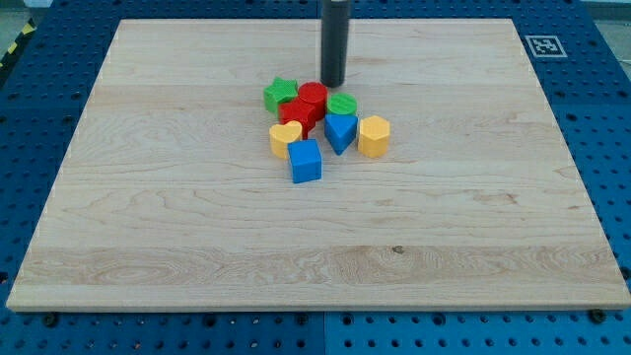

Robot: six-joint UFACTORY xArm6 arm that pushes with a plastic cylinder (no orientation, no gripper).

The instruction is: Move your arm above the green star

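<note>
Lying just left of and below my tip (333,83), the green star (280,95), untouched, beside the red cylinder (313,97).

I have a single camera, so no second view shares any of this. It looks down at a slant onto the wooden board (315,227), facing it head-on: the board's near edge runs along the view's bottom and its sides draw inward toward the view's top. It stands far enough back that almost the whole board fits, with blue pegboard (611,118) framing it and a printed marker tag (542,45) at the board's top-right corner.
</note>
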